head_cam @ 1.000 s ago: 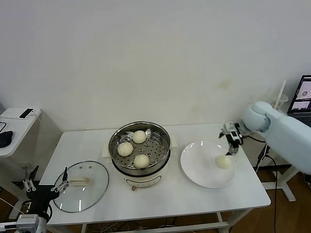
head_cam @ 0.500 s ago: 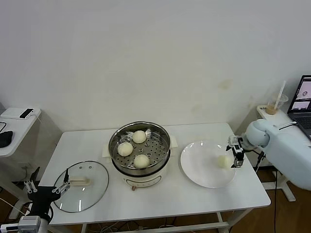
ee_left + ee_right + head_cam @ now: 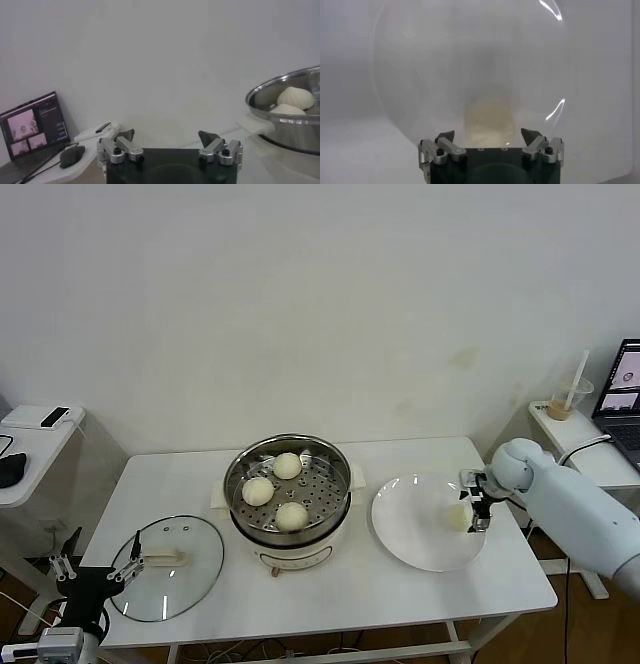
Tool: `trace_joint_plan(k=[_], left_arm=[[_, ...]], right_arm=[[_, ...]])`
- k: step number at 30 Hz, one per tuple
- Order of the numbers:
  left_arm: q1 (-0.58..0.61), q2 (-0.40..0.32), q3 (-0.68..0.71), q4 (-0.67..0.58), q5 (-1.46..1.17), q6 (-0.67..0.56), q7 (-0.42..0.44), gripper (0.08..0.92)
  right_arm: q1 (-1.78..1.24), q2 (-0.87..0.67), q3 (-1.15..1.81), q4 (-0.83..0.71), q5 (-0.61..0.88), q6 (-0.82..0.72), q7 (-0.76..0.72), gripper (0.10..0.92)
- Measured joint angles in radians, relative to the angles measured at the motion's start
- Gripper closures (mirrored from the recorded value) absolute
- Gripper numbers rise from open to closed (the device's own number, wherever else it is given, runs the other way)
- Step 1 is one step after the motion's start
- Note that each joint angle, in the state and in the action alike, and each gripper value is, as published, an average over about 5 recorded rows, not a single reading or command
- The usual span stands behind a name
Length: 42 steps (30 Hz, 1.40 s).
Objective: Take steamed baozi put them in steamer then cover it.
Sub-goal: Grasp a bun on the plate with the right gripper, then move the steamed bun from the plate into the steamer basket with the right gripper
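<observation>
Three baozi (image 3: 276, 488) lie on the perforated tray of the steel steamer (image 3: 328, 500) at the table's middle; two also show in the left wrist view (image 3: 295, 97). The fourth baozi (image 3: 458, 516) lies on the white plate (image 3: 410, 529) to the steamer's right. My right gripper (image 3: 476, 508) is open, low over the plate's right side, its fingers on either side of that baozi (image 3: 487, 122). The glass cover (image 3: 190, 572) with its cream handle lies flat at the table's front left. My left gripper (image 3: 97, 572) is open and parked by the cover's left edge.
A side table with a drink cup (image 3: 564, 406) and laptop (image 3: 622, 384) stands at the right. A small side table with a phone (image 3: 52, 418) and a mouse stands at the left. The wall is close behind the table.
My right gripper has moved down from beyond the plate's right rim to the baozi on the plate. The left arm has barely shifted.
</observation>
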Motion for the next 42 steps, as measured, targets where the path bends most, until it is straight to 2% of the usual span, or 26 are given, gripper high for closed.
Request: trace_joint_plan(k=[4,21,31,42], left_arm=[[-0.003,-0.001,0.003,0.002,0.001,0.000,0.000,0.177],[0.007,-0.003,-0.002,-0.009,0.001,-0.001,0.000,0.177],[0.009,-0.002,-0.004,-0.021,0.001,-0.001,-0.001,0.177],[0.003,-0.001,0.003,-0.027,0.002,-0.001,-0.001,0.177]], right_arm=[[-0.005,0.019,0.006,-0.029,-0.013,0.001,0.006,0.218],[-0.009,0.053,0.030,-0.072,-0.024,-0.002,0.019,0.428],[0.024,0.014,0.013,-0.013,0.024,-0.021,-0.006,0.456],[0.180,-0.078,-0.103,0.132,0.167,-0.066,-0.021,0.455]])
